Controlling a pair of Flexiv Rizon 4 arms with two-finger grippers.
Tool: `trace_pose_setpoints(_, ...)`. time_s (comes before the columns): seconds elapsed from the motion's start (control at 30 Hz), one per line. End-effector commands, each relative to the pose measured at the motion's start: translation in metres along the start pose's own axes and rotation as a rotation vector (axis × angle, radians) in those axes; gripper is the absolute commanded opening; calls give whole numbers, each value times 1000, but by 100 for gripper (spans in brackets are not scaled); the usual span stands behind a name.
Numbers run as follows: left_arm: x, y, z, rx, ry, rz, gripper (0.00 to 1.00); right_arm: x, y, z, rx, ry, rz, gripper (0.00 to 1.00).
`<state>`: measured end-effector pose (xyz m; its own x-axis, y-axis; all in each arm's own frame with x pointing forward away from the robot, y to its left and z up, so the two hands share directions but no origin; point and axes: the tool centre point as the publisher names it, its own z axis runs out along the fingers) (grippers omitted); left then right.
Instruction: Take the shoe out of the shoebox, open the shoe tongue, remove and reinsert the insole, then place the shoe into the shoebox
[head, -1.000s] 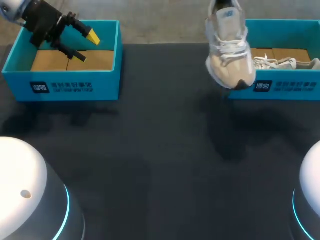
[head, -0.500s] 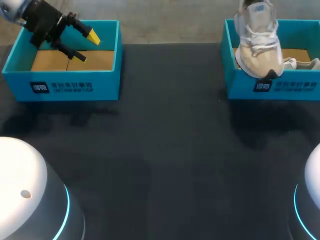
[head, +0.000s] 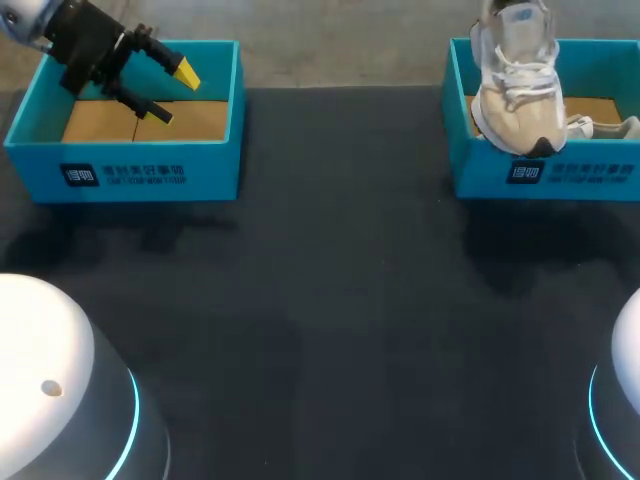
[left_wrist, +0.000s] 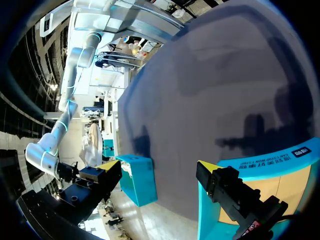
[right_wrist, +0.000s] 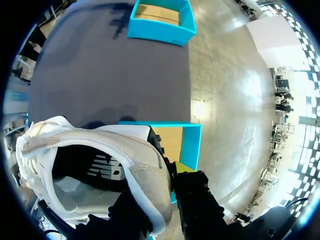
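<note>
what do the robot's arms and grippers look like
The left gripper is black and blocky, with two tapered fingers ending in bright yellow tips, on a silver-grey arm. The right gripper is black too. Both white domed bases carry a glowing cyan ring.

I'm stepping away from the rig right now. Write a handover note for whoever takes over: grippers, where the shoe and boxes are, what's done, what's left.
Left gripper: open and empty, over the left shoebox.
Right gripper: shut on the shoe at its heel, with the toe hanging down over the front wall of the right shoebox.
A second shoe lies in that box.
Done: the shoe is out of the box and the insole sits inside it. It cannot be told whether the insole was already removed and put back.
Left: if it was, lower the shoe into the right shoebox and release it.
</note>
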<state>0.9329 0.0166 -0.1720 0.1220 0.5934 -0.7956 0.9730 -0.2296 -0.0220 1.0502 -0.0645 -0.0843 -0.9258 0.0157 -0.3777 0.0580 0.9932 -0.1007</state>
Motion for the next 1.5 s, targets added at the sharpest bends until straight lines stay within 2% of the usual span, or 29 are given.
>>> trace_pose_setpoints(0.03,0,0,-1,2,2,1,100,0,-1,-1,-2,-1,0,0)
trace_pose_setpoints(0.17,0,0,-1,2,2,1,100,0,-1,-1,-2,-1,0,0)
trace_pose_setpoints(0.4,0,0,-1,2,2,1,100,-34,-40,20,19,-3,19,0)
trace_pose_setpoints(0.5,0,0,-1,2,2,1,100,-45,-55,29,35,-22,24,0)
trace_pose_setpoints(0.57,0,0,-1,2,2,1,100,-47,-59,31,35,-32,23,0)
trace_pose_setpoints(0.63,0,0,-1,2,2,1,100,-57,-75,39,47,-58,10,0)
trace_pose_setpoints(0.87,0,0,-1,2,2,1,100,-79,-113,62,79,-27,10,0)
trace_pose_setpoints(0.97,0,0,-1,2,2,1,100,-83,-121,68,97,-21,24,0)
trace_pose_setpoints(1.0,0,0,-1,2,2,1,100,-89,-137,77,123,-6,54,0)
trace_pose_setpoints(1.2,0,0,-1,2,2,1,100,-99,-167,92,150,18,138,0)
trace_pose_setpoints(1.5,0,0,-1,2,2,1,100,-109,-194,110,169,33,228,0)
